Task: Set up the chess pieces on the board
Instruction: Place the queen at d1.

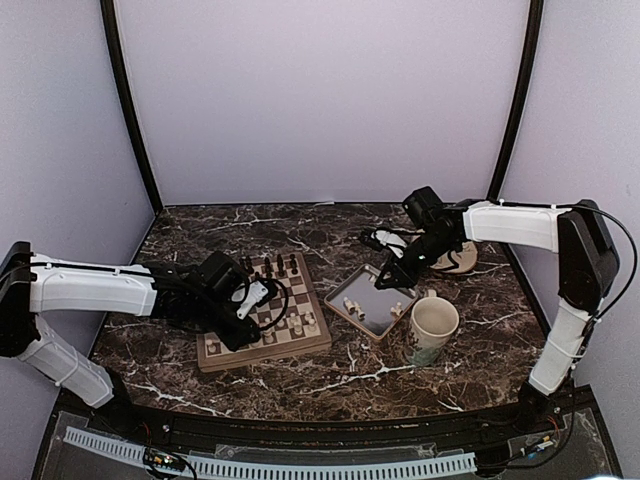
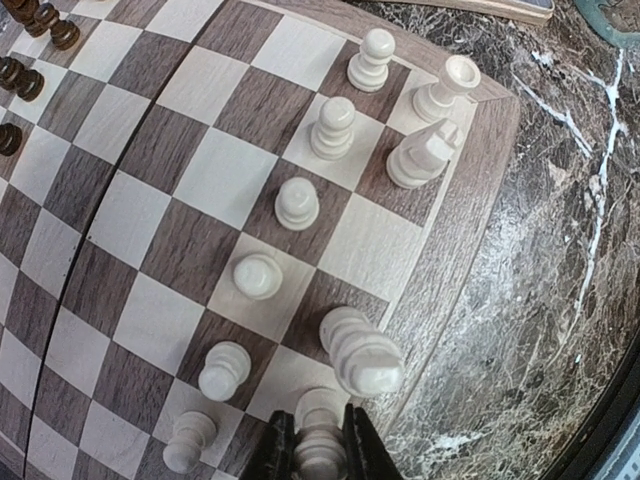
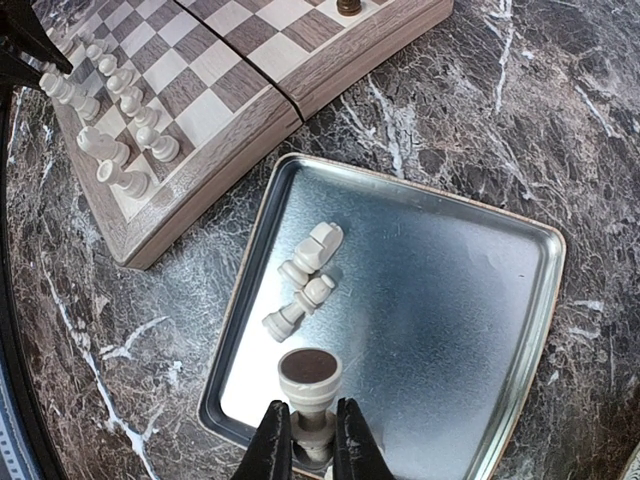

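Placing step, both arms loaded. Left gripper (image 2: 318, 442) pinches white piece (image 2: 320, 405) standing on board (image 2: 150, 200) edge row, tall neighbour (image 2: 358, 355) just beside. Right gripper (image 3: 306, 440) clamps second piece (image 3: 309, 375), base toward camera, over tray (image 3: 450, 300). Spare pieces (image 3: 305, 275) lie beyond its fingertips. Next: left releases without nudging neighbour; right carries to board.

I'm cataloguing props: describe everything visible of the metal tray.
The tray is square, shiny grey metal with rounded corners and a low raised rim. It lies flat on the marble table, between board and mug. A few cream pieces lie toppled inside; the right claw grips another near one corner.
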Controlling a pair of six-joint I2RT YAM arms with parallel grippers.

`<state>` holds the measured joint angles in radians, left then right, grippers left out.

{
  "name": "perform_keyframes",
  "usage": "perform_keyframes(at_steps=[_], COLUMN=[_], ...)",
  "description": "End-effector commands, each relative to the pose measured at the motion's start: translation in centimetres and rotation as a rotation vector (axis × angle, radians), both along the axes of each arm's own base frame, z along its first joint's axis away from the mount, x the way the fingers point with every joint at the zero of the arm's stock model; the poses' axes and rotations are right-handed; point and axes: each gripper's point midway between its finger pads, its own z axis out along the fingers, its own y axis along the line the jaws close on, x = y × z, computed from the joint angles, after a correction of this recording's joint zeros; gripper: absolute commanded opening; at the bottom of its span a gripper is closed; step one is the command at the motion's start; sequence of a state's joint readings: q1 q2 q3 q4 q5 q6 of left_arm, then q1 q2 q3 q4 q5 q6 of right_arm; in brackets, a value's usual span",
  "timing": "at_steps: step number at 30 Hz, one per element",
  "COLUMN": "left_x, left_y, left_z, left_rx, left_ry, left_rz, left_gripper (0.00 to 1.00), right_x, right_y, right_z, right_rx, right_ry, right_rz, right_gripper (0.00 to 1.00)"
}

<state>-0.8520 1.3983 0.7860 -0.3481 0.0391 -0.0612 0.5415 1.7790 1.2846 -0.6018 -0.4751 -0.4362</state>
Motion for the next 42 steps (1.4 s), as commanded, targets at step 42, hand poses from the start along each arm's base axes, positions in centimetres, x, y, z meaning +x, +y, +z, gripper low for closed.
perform_keyframes(at_steps=[42], left_x=[0.2], left_y=[0.2], left_z=[1.3], left_rx=[-0.020], left_ry=[-0.040], left_rz=[0.014], left_gripper=[0.29], right_x=[-0.6], right_y=[0.3], right_z=[-0.5], right_rx=[0.004], right_ry=[0.032], right_rz=[0.026], right_gripper=[0.05])
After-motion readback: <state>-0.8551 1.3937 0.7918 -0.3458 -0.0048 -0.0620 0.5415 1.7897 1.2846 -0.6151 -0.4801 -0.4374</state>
